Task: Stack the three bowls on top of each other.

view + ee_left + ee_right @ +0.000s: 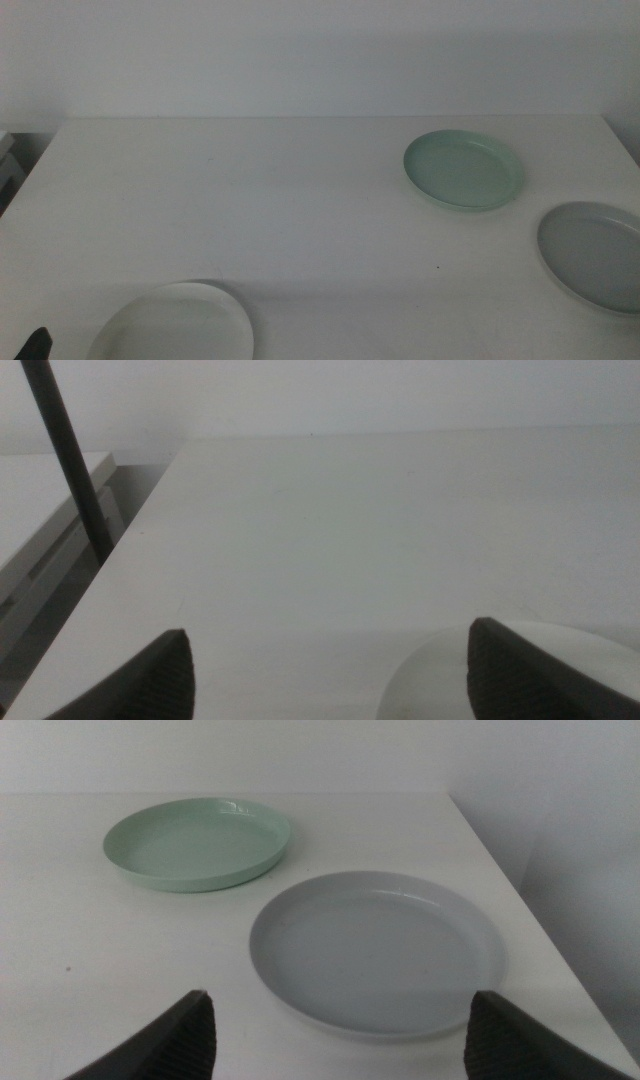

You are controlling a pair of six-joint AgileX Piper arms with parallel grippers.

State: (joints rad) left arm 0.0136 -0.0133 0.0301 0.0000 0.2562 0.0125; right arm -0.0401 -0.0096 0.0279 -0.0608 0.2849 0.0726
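Note:
Three bowls lie apart on the white table (300,210). The mint green bowl (463,170) is toward the back, right of centre. The pale grey bowl (595,255) is near the right edge, closer to me. The white bowl (175,325) is at the front left. My left gripper (35,345) shows only a dark tip at the bottom left corner. In the left wrist view it (330,628) is open and empty, with the white bowl (430,675) by one jaw. My right gripper (340,997) is open and empty, just short of the grey bowl (375,950), with the green bowl (197,843) beyond.
A dark slanted pole (70,460) stands off the table's left side, beside a lower pale surface (40,490). The table's right edge (500,870) runs close to the grey bowl. A plain wall (320,50) backs the table.

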